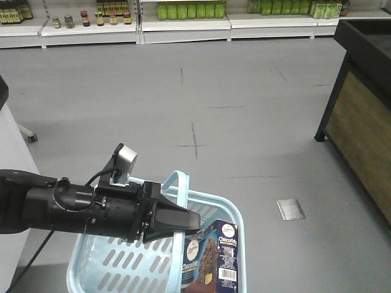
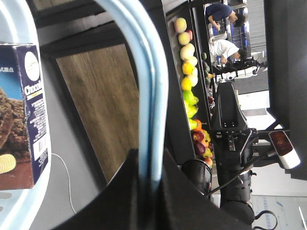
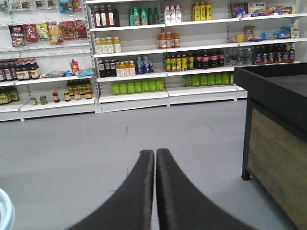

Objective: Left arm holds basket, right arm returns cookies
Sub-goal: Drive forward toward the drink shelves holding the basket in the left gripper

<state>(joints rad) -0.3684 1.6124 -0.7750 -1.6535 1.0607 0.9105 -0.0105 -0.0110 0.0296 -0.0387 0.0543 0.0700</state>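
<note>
**Front view.** The left arm (image 1: 67,210) reaches in from the left edge, with a small grey camera block (image 1: 125,160) on top. Its left hand (image 1: 190,221) is clenched on the loop handle (image 1: 181,182) of the light blue basket (image 1: 122,265). The basket sits at the bottom of the frame, above the grey floor (image 1: 244,122). The cookie box (image 1: 211,256) stands on end inside the basket, at the side farther from the arm and close beside the slotted wall. Its printed cookie picture and barcode face the camera. Shelves (image 1: 183,24) of bottles and jars run along the far wall, and a dark-topped counter (image 1: 366,91) stands at the right.

**Left wrist view.** The blue handle passes between the two black fingers (image 2: 120,191), which press on it from both sides. The cookie box lies at the left edge. The right arm (image 2: 230,134) shows beyond, well apart from the basket, beside a display of fruit (image 2: 189,86).

**Right wrist view.** The right hand (image 3: 155,155) is clenched and grasps nothing. Its two fingers meet along their length, and it points at the floor and shelves.
</note>
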